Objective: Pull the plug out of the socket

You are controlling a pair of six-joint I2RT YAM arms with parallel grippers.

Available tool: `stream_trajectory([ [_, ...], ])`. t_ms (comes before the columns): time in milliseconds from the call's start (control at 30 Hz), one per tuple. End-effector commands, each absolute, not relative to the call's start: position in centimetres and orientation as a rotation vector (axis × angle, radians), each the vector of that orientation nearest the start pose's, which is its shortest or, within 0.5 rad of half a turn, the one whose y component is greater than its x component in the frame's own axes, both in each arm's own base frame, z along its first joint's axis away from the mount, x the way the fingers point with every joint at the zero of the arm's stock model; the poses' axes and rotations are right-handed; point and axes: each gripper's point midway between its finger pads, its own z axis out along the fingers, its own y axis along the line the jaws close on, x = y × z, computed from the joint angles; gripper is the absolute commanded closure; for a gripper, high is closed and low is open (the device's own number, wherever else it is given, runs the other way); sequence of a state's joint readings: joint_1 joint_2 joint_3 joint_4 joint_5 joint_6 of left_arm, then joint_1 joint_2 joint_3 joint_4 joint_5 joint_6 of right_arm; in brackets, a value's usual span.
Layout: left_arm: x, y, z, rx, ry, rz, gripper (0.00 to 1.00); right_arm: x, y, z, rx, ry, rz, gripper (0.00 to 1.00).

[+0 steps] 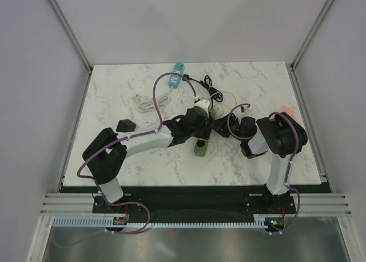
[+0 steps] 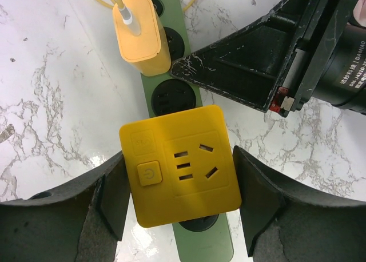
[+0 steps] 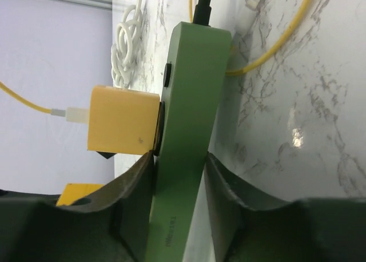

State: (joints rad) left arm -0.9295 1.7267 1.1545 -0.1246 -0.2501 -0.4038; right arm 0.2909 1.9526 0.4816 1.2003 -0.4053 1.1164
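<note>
A green power strip [image 1: 201,146] lies mid-table. A square yellow adapter plug [image 2: 180,165] with a power button sits in it over a black socket. A yellow charger [image 2: 140,36] on a yellow cable sits further up the strip. My left gripper [image 2: 180,185] is shut on the adapter plug, one finger against each side. My right gripper [image 3: 180,176] is shut on the strip [image 3: 186,102], clamping its top and underside just below the charger [image 3: 120,119]. A right finger [image 2: 246,62] shows beside the strip in the left wrist view.
A blue device [image 1: 178,73], a black cable [image 1: 209,87] and a coiled white cable [image 1: 151,103] lie behind the strip. A small black box [image 1: 126,125] sits at the left, and a pink object [image 1: 286,109] at the right edge.
</note>
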Motion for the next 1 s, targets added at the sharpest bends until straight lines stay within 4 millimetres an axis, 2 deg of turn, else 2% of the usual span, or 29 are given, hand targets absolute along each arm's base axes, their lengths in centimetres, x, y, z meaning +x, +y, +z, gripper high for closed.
stream_trajectory([
  [0, 30.4, -38.2, 15.8, 0.419, 2.09, -0.62, 0.98, 36.6, 22.5, 6.7, 0.479, 1.869, 1.403, 0.59],
  [133, 30.5, -37.9, 16.7, 0.407, 2.084, -0.615, 0.98, 36.5, 21.9, 6.4, 0.499, 1.871, 1.357, 0.84],
  [167, 30.5, -37.7, 17.0, 0.403, 2.082, -0.612, 0.98, 36.6, 21.7, 6.6, 0.49, 1.866, 1.342, 0.95],
  [200, 30.5, -37.4, 17.3, 0.393, 2.084, -0.613, 0.98, 36.5, 21.6, 6.2, 0.495, 1.882, 1.327, 1.0],
  [367, 30.7, -35.5, 17.9, 0.298, 2.125, -0.71, 0.98, 37.0, 21.0, 5.9, 0.501, 1.907, 1.23, 1.0],
  [400, 30.8, -35.3, 18.8, 0.256, 2.116, -0.748, 0.98, 36.9, 21.2, 5.2, 0.491, 1.946, 1.199, 1.0],
  [433, 31.2, -34.7, 19.2, 0.23, 2.113, -0.774, 0.98, 37.0, 21.3, 5.4, 0.476, 1.951, 1.177, 1.0],
  [467, 31.1, -34.2, 18.8, 0.213, 2.123, -0.785, 0.98, 37.1, 21.4, 5.3, 0.468, 1.962, 1.16, 1.0],
  [533, 31.3, -33.8, 19.6, 0.174, 2.104, -0.826, 0.98, 37.0, 21.9, 4.7, 0.445, 2.001, 1.101, 1.0],
  [667, 31.6, -33.6, 19.6, 0.205, 2.103, -0.765, 0.98, 37.1, 21.9, 4.6, 0.432, 2.022, 1.032, 1.0],
  [767, 31.9, -32.9, 18.8, 0.253, 2.122, -0.59, 0.98, 37.0, 21.7, 4.3, 0.441, 2.035, 0.996, 1.0],
  [833, 32.1, -32.9, 18.8, 0.264, 2.143, -0.536, 0.98, 37.2, 21.5, 4.4, 0.442, 2.034, 0.967, 1.0],
  [867, 32.0, -32.7, 18.1, 0.274, 2.168, -0.518, 0.98, 37.1, 21.5, 4.3, 0.442, 2.041, 0.956, 1.0],
  [933, 31.3, -33.0, 17.7, 0.289, 2.189, -0.583, 0.98, 37.2, 21.3, 4.2, 0.451, 2.04, 0.947, 1.0],
  [967, 31.3, -33.5, 19.1, 0.259, 2.145, -0.67, 0.98, 37.2, 21.4, 4.1, 0.451, 2.043, 0.945, 1.0],
])
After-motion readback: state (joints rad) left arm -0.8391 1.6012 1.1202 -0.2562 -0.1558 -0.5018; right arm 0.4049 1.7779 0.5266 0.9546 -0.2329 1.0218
